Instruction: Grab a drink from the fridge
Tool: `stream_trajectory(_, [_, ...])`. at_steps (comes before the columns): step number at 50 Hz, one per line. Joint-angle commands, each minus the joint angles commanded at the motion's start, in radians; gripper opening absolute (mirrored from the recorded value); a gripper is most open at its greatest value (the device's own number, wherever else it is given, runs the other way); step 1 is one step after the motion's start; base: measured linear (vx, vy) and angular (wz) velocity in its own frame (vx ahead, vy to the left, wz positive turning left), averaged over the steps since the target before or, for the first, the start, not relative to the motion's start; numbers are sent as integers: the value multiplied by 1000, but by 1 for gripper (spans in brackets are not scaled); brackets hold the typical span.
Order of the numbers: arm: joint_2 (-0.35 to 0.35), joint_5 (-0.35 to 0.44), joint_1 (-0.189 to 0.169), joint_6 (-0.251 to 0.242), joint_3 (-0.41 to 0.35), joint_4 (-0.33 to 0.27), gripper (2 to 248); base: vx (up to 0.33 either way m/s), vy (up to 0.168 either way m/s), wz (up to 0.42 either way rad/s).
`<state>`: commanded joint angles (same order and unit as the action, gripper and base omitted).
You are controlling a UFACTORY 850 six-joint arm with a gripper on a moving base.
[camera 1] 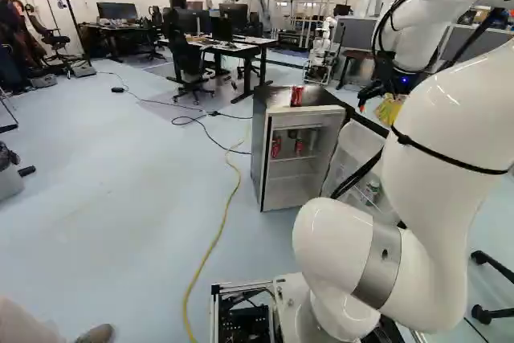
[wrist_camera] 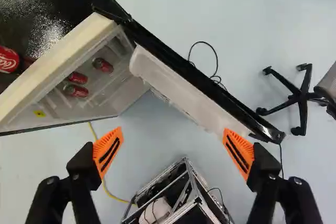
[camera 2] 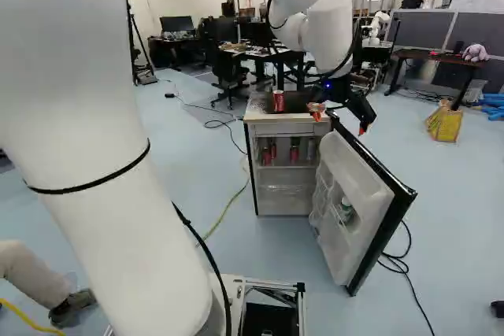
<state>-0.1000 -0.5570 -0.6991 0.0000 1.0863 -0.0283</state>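
While the door [camera 2: 358, 202] stands open, your pincer [wrist_camera: 173, 142] gapes wide and empty; you have yet to take one of perhaps three cans [wrist_camera: 78, 77] inside the fridge [camera 1: 259, 150].

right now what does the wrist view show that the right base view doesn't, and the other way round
Only the wrist view shows the whole wheeled foot of the near chair. Of the two, only the right base view shows the green bottle in the fridge door, the yellow bag, the purple plush toy and another robot. Both show the fridge with its door open, red cans inside, a red can on top, and the open gripper.
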Motion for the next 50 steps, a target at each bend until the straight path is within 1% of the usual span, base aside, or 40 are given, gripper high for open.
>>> stream_trajectory(13, [-42, -15, -34, 0, 46, 0, 247, 0, 0, 0])
stream_trajectory(43, [-142, -77, -108, 0, 161, 0, 247, 0, 0, 0])
stream_trajectory(50, [-176, -92, -124, 0, 190, 0, 247, 0, 0, 0])
